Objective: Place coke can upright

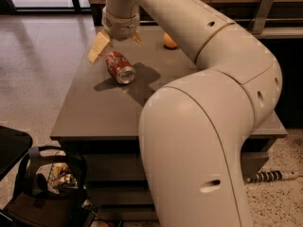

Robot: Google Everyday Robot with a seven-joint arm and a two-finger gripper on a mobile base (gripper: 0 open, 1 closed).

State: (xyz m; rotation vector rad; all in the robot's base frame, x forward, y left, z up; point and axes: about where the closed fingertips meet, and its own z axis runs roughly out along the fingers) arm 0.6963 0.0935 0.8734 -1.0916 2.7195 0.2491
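The coke can (120,66) is red with white script and a silver end. It lies on its side on the grey table (99,112), near the far left part, its silver end towards me. My gripper (117,44) hangs just above and behind the can, open, with one pale yellow finger (98,47) to the can's left and the other finger (137,38) to its right. The fingers straddle the can's far end without holding it. The big white arm covers the table's right half.
An orange (169,40) sits at the table's far edge, partly behind the arm. A black basket (49,181) with wrappers stands on the floor at front left. A cable (270,176) lies on the floor at right.
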